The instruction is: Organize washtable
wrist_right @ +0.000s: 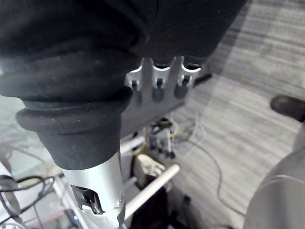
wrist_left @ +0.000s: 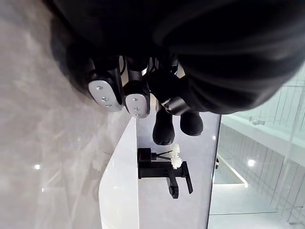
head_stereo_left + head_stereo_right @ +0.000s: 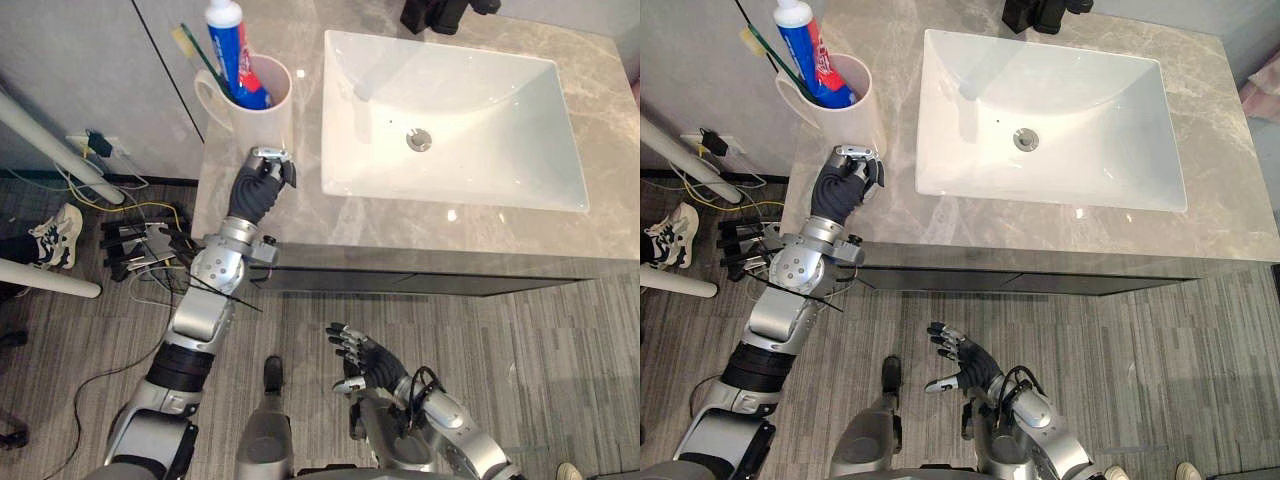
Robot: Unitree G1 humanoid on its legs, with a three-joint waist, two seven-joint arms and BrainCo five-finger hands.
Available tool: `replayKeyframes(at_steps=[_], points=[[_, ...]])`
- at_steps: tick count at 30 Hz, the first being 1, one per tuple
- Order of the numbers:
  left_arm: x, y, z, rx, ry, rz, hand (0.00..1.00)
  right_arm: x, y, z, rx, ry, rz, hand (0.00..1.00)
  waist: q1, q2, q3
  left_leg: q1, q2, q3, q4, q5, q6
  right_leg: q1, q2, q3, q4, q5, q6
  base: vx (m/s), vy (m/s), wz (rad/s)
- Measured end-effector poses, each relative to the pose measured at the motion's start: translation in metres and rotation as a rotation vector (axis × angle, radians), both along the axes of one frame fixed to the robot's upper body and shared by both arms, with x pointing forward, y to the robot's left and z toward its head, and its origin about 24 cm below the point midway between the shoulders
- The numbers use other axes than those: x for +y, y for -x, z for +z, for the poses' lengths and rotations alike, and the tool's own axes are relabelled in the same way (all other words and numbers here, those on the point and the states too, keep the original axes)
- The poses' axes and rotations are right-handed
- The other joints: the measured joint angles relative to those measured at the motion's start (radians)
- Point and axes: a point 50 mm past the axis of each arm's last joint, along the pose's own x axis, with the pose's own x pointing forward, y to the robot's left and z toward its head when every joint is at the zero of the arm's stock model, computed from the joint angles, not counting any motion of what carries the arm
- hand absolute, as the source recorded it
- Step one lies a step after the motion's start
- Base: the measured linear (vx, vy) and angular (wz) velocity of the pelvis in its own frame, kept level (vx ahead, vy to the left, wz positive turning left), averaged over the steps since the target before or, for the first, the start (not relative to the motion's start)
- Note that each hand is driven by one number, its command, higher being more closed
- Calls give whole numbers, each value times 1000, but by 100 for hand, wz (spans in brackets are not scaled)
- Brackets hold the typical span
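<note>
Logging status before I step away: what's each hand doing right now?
Left hand: shut, fingers curled, holding nothing, by the cup.
Right hand: open, empty.

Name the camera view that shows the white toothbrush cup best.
Left eye view: the cup stands whole, with toothpaste and toothbrush plain. The right eye view gives the same, nearer its edge. The left wrist view looks along the counter to the sink; the right wrist view faces the floor.

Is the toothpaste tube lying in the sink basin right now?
No, the toothpaste tube stands upright in the white cup on the counter, beside the sink.
</note>
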Motion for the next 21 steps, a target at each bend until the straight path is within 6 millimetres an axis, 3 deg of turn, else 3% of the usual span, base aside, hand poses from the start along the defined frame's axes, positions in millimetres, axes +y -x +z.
replayKeyframes(at_steps=[7, 14, 21], points=[[-4, 2, -2, 1, -61, -29, 100, -3, 3, -2, 10, 9, -1, 0, -2, -8, -5, 1, -8, 0, 0, 0, 0, 3, -14, -4, 0, -1, 2, 4, 2, 0], [0, 9, -11, 28, -98, -37, 100, 5, 8, -4, 25, 0, 35, 0, -7, -39, -42, 3, -20, 1, 0, -5, 8, -3, -25, -1, 16, 4, 4, 14, 7, 0], [13, 9, -26, 92, -90, 11, 100, 6, 8, -6, 32, 3, 39, 0, -8, -22, -91, 4, 28, -11, 0, -18, 23, -6, 22, -4, 17, 80, -2, -9, -3, -1]])
